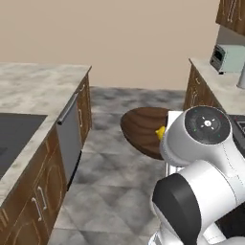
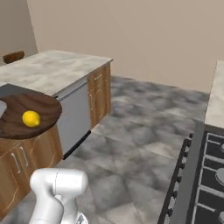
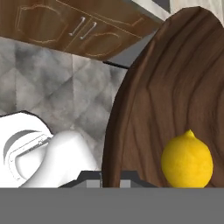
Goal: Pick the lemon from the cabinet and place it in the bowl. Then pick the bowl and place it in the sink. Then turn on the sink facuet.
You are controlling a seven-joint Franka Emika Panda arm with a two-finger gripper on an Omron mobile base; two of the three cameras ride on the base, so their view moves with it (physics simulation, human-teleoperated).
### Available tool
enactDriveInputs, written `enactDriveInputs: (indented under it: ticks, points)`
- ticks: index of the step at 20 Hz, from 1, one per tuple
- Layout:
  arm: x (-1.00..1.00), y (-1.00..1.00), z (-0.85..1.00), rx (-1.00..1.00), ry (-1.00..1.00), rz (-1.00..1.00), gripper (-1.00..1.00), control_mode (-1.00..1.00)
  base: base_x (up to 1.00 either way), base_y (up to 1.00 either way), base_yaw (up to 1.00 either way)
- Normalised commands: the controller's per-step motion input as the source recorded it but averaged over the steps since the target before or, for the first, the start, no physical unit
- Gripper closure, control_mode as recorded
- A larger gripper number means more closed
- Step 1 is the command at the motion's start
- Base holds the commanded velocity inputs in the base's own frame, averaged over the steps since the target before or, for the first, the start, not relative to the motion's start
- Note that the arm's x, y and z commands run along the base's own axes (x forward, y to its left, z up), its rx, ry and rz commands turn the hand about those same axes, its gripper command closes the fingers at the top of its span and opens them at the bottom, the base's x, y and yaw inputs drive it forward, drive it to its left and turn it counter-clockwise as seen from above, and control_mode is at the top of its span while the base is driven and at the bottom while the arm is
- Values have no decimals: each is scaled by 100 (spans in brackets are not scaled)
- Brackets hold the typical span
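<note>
Wide dark brown wooden bowl (image 2: 26, 114) held aloft beside the marbled stone island counter (image 2: 57, 70), above grey tiled floor (image 2: 131, 144). Small bright yellow lemon (image 3: 187, 158) resting inside the bowl. Finger state: closed on the bowl.

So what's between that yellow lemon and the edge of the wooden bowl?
Nothing but bare wood grain. In the right base view the lemon sits inside the bowl with bare wood to the rim; the hand view shows the same.
</note>
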Motion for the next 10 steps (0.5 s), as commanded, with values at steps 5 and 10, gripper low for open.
enactDriveInputs:
  ticks: [5,10]
  points:
    - [0,0,0,0,0,0,100,100,90,8,59]
    - [0,0,0,0,0,0,100,100,61,20,74]
